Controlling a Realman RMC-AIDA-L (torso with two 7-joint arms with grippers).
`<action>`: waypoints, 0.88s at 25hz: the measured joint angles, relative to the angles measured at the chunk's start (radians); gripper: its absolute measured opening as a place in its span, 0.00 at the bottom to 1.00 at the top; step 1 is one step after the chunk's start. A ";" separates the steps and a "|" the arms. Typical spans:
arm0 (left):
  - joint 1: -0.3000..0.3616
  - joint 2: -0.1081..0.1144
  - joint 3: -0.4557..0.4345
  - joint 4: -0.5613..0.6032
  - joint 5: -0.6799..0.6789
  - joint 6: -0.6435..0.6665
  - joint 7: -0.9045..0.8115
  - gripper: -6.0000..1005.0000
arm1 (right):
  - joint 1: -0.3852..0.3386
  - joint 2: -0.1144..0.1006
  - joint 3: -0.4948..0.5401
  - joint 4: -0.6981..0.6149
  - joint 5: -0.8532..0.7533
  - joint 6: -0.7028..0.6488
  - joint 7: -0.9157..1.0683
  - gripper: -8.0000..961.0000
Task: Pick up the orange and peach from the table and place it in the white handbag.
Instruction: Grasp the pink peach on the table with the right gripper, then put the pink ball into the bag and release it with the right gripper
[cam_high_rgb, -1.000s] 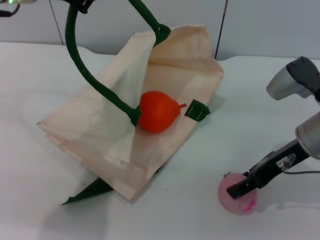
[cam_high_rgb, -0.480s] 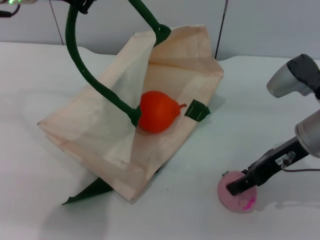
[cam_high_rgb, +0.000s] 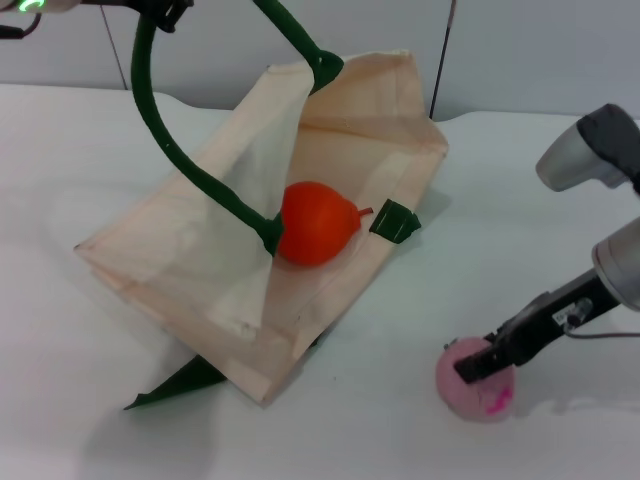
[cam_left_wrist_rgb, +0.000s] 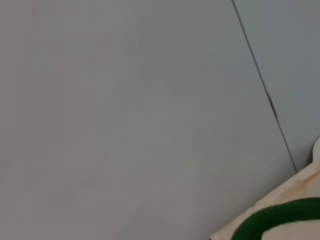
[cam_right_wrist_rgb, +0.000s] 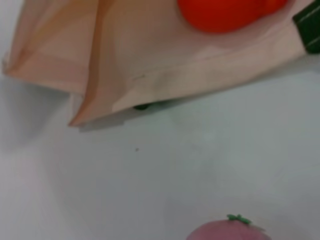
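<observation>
The peach, pale pink, matte and round, is seen on the table, with the dark fingertips of the right gripper pressed onto its top; it is clasped. The orange lies inside the white handbag, its stem tip pointed away from the left gripper, by which a green handle is held raised.

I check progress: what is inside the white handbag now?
The orange lies inside the white handbag. The raised flap hides the deeper interior. The peach remains outside.
</observation>
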 joint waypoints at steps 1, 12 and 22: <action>0.001 0.000 0.000 -0.001 0.000 0.000 0.001 0.14 | 0.000 0.000 0.000 0.000 0.000 0.000 0.000 0.56; 0.002 0.000 0.000 -0.003 -0.004 0.003 0.000 0.15 | 0.015 0.001 0.112 -0.167 0.015 0.007 0.003 0.51; -0.027 0.000 0.025 -0.004 -0.036 0.008 -0.005 0.16 | 0.053 0.001 0.111 -0.161 0.128 -0.123 -0.008 0.49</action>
